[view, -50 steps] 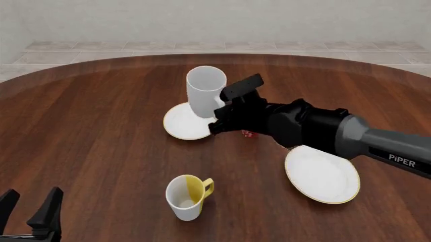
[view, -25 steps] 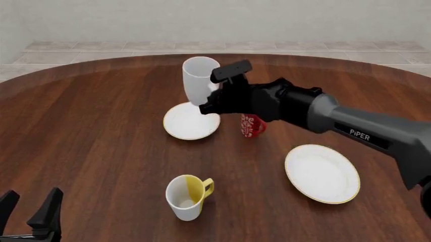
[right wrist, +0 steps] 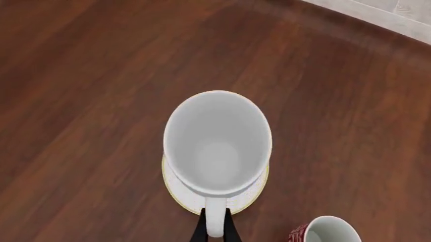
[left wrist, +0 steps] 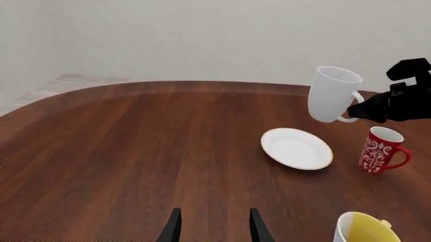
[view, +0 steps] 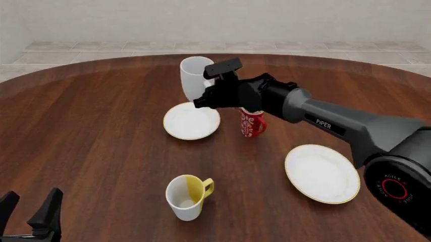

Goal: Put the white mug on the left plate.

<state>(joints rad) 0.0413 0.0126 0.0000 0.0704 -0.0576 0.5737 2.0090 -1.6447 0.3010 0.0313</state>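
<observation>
Above the worktop in the left wrist view, the tall plain white cylindrical mug (left wrist: 333,94) hangs by its handle from the right end effector (left wrist: 364,110) over the small yellow-rimmed white plate (left wrist: 297,148); the front view shows the carry step; the right wrist view suggests lowering straight down next.

A: The round dark-brown wooden tabletop (view: 101,131) shows plank grain under a soft satin sheen. The tall plain white ceramic-looking mug (view: 194,76) is smooth and fairly matt.

B: The small round white plate with a pale-yellow rim (view: 191,121) looks like smooth glazed china. The red mug with white pattern (left wrist: 380,149) is slightly glossy. The right black hand (view: 210,86) looks like matt hard plastic.
</observation>
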